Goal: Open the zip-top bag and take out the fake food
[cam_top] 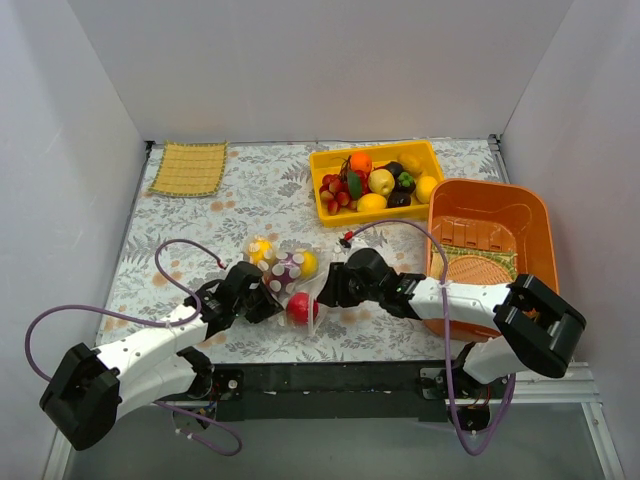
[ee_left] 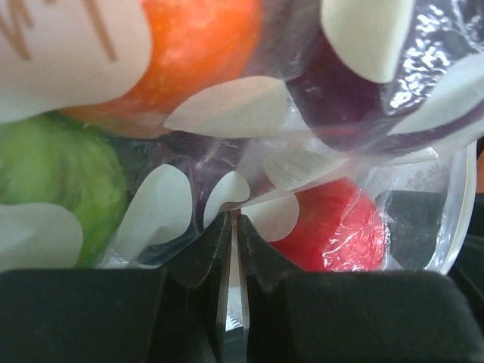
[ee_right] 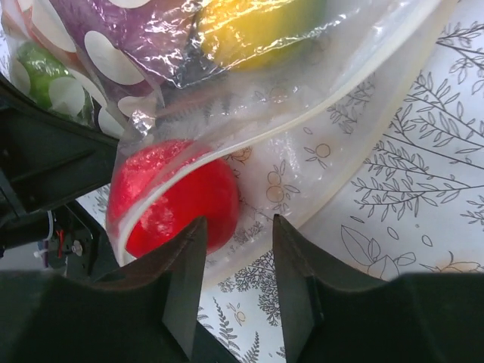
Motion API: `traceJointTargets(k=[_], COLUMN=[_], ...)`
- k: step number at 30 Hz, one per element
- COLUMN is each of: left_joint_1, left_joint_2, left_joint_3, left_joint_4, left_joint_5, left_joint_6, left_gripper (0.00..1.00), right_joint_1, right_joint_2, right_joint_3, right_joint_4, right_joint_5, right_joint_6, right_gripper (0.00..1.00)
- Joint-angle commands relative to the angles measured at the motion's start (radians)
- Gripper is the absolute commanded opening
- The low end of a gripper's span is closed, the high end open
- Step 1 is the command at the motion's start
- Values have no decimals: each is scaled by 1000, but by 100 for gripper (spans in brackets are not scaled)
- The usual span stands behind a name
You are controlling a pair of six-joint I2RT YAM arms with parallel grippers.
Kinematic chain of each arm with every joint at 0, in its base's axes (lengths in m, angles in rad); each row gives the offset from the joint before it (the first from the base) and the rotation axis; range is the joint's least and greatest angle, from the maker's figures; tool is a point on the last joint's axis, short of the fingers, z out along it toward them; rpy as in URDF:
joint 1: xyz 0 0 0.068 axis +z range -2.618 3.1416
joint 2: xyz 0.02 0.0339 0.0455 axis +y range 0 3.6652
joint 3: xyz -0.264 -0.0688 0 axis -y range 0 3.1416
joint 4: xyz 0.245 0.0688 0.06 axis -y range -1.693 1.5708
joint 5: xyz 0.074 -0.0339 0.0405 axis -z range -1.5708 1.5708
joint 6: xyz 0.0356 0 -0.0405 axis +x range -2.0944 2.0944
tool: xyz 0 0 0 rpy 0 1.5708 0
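Note:
The zip-top bag (cam_top: 283, 272) lies on the patterned tablecloth between my two grippers, clear plastic with whitish spots. Inside it is fake food: an orange piece (ee_left: 197, 45), a green one (ee_left: 53, 174), a purple one (ee_right: 106, 30) and a yellow one (ee_right: 249, 19). A red fruit (ee_right: 178, 197) sits at the bag's open mouth, half under the zip lip. My left gripper (ee_left: 235, 218) is shut on a fold of the bag's film. My right gripper (ee_right: 239, 221) is open just to the right of the red fruit, over the bag's lower lip, holding nothing.
A yellow tray (cam_top: 330, 153) with several more fake fruits stands at the back centre. An orange basket (cam_top: 480, 195) is at the right, above my right arm. A woven yellow mat (cam_top: 188, 168) lies at the back left. Purple cables (cam_top: 175, 245) loop over the table.

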Motion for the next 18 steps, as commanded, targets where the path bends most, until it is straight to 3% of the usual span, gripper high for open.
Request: traceJointTargets(k=[1,2,6,18], left_joint_1=[-6,-6,-6,-7], left_joint_2=[-8,-9,-5,20], left_joint_3=[-27,-30,-42,-70], left_joint_4=[25,28,39,83], left_joint_5=[-40,-40,-37,-17], left_joint_6=[-24,-26,-32,-47], left_gripper=[8,8,7,5], right_joint_1=[23,24,44,152], right_joint_2=[5,2,-29,69], right_joint_3=[5,5,10,94], right_joint_4=[99,101,95,59], right_joint_5=[-29,-29,-14,-3], right_joint_6=[20,19,19,-13], right_gripper=[53,60,72,84])
